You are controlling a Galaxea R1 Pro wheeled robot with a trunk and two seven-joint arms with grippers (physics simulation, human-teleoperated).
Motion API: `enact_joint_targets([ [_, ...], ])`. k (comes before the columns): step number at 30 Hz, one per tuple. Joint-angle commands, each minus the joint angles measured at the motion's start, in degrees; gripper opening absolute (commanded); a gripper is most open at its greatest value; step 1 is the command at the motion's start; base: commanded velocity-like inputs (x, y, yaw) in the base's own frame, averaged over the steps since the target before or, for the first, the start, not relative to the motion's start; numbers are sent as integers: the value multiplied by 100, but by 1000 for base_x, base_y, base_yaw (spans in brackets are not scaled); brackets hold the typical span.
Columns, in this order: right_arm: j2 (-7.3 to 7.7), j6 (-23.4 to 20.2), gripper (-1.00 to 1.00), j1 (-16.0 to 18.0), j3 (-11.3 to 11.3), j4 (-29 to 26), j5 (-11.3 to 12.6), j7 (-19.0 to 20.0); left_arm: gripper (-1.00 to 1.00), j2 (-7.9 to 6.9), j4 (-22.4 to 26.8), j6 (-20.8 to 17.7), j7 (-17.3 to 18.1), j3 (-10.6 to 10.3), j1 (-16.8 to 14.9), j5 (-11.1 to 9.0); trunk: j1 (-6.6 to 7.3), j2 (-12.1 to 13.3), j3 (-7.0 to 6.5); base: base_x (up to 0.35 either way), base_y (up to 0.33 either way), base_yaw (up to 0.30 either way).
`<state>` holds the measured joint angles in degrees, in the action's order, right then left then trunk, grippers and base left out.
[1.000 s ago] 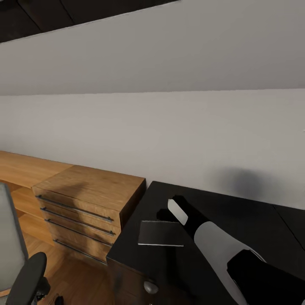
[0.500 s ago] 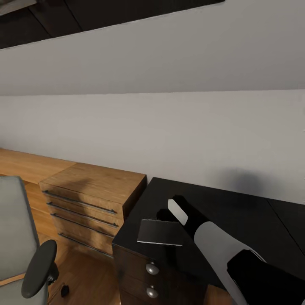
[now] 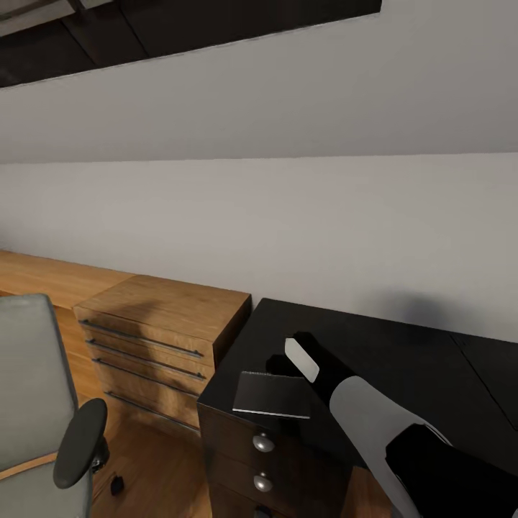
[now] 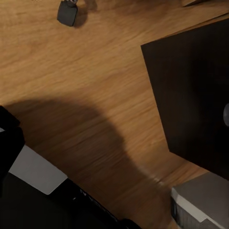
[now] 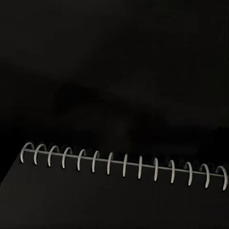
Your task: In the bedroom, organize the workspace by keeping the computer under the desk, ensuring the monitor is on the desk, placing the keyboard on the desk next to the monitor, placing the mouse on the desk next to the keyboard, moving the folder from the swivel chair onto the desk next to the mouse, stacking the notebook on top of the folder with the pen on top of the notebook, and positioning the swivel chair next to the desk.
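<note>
Holding the notebook out flat, the right gripper is clenched on the edge of it that faces the arm, and the notebook hangs over the front left corner of the desk, above the glossy black top and the drawers with round knobs below; from the right wrist its wire spiral binding runs across the dark view. The swivel chair stands off the desk's left end, in front of the wooden dresser. The left gripper's state I cannot tell; its wrist camera looks down at the wood floor. The folder, which the notebook should be stacked on, is not seen here, so letting go now would likely leave the notebook in the wrong place. Held by one edge so near the corner, it could also tip, slip, and slide off to the floor.
</note>
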<state>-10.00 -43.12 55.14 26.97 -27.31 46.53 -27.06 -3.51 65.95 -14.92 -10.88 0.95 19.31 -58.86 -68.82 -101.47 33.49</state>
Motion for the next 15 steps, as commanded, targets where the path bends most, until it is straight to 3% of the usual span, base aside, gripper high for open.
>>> enact_joint_targets([
  [1, 0, -4, 100, 6, 25, -2, 58, -54, 100, 0, 15, -22, -37, 3, 2, -58, 0, -3, 5, 0, 0, 0],
  [9, 0, -4, 100, 6, 27, -4, 58, -54, 100, 0, -55, -28, -30, 28, 2, -72, 0, -3, 5, -185, 0, 0],
  [15, 0, -4, 100, 6, 27, -8, 58, -54, 100, 0, -64, -25, -32, 43, 2, -73, 0, -3, 5, -31, 0, 0],
])
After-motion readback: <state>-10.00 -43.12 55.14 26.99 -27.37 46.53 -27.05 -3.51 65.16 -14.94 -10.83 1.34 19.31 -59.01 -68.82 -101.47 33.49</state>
